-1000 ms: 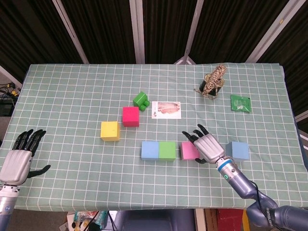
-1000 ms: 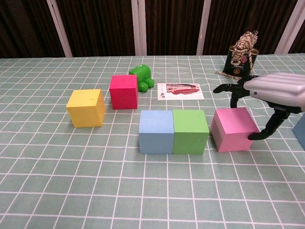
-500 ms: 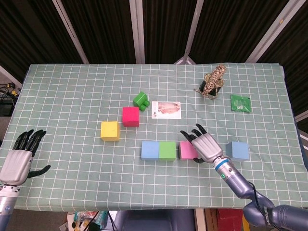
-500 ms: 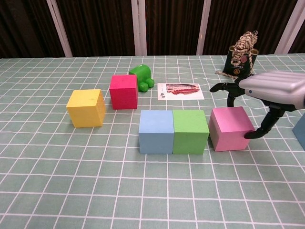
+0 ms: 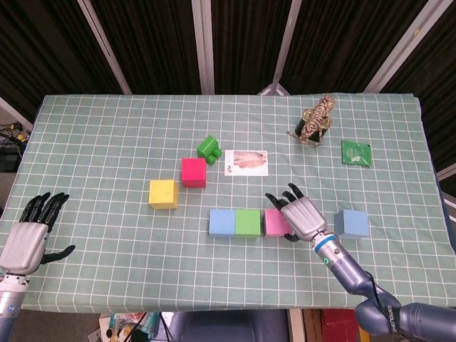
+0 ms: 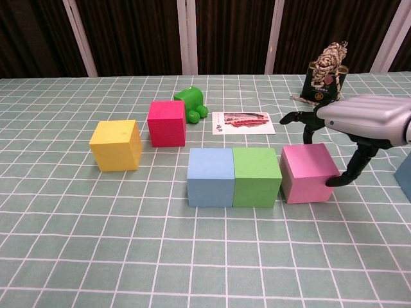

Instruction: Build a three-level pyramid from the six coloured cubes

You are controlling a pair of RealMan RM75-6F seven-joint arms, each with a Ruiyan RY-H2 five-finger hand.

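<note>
I am looking at a worktop (image 5: pixel 100 128) draped in a soft green cloth printed with a white grid, and my right hand (image 5: pixel 301 216) (image 6: pixel 366 122) is hovering palm-down over the right side of the pink cube (image 5: pixel 276 223) (image 6: pixel 307 173), its dark fingers (image 6: pixel 297 117) arching past the cube's far edge while the thumb is reaching down beside the right face; whether it is touching that face I cannot tell. The matte, sharp-edged pink cube is sitting just beside the green cube (image 5: pixel 247 222) (image 6: pixel 256 176), which is pressing flush against the light blue cube (image 5: pixel 222 222) (image 6: pixel 210 177), the three making a row. A second light blue cube (image 5: pixel 351 222) (image 6: pixel 405 174) is lying to the right of the hand, apart from the row. The yellow cube (image 5: pixel 162 194) (image 6: pixel 116 145) and the red cube (image 5: pixel 193 172) (image 6: pixel 167 123) are standing separately behind and left of the row. A glossy rounded green toy (image 5: pixel 208 147) (image 6: pixel 191 104) is sitting just behind the red cube, with a flat printed card (image 5: pixel 246 162) (image 6: pixel 243 122) to its right. Farther back, a bundle of coarse twisted rope (image 5: pixel 316 118) (image 6: pixel 327 70) and a flat green packet (image 5: pixel 356 153) are lying. My left hand (image 5: pixel 30 234) is hovering above the near left edge, fingers straight and slightly spread, holding nothing.
</note>
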